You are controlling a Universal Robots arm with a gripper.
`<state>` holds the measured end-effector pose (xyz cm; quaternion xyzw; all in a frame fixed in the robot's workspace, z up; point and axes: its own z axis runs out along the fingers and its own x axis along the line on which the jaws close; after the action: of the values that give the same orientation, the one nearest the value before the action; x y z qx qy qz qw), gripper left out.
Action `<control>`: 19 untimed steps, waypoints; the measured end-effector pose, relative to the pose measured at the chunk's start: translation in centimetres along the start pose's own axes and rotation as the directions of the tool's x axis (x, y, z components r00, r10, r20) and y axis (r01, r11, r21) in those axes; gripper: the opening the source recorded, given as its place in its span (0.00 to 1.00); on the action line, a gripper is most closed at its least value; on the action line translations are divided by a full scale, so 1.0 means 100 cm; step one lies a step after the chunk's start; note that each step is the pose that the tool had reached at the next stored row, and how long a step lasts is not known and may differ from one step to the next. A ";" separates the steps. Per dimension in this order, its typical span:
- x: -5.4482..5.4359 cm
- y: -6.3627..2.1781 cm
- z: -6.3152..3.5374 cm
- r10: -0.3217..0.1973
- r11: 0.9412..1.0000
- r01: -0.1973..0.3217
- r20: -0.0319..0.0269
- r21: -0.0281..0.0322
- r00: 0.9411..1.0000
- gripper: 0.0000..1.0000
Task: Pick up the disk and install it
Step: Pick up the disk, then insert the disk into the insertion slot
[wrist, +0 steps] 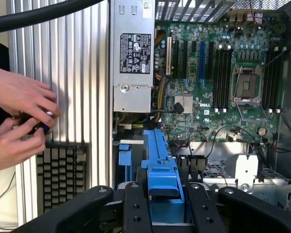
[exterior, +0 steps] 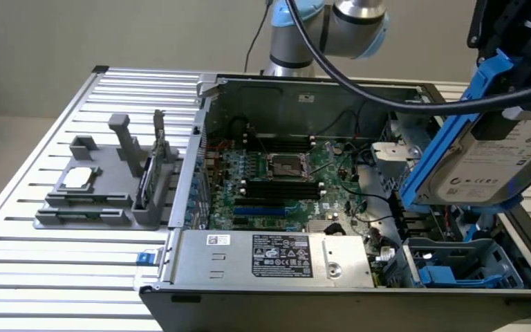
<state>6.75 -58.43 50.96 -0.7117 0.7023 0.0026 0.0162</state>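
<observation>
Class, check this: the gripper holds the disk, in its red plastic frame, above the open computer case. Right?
No: the frame is blue, not red, as the exterior view shows. The gripper does hold the disk above the open computer case.

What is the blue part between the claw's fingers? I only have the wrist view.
Observer: It is the frame of the disk; the exterior view shows its white label, with the claw shut on it.
Operator: Is it in the drive bay?
Observer: No. It hangs tilted above that bay, not inserted.
Operator: Anything else on the table?
Observer: A grey holder at the exterior view's left, with a small silver chip lying on it.
</observation>
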 end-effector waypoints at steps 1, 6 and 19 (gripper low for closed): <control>0.001 -0.0026 0.0003 0.000 1.000 0.000 0.000 0.000 1.000 0.33; 0.002 -0.0166 0.0066 0.000 1.000 0.000 0.000 0.000 1.000 0.33; 0.008 -0.0284 0.0293 0.003 1.000 -0.003 -0.001 0.000 1.000 0.33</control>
<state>9.66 -59.12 48.06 -0.7108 0.7032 0.0020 0.0160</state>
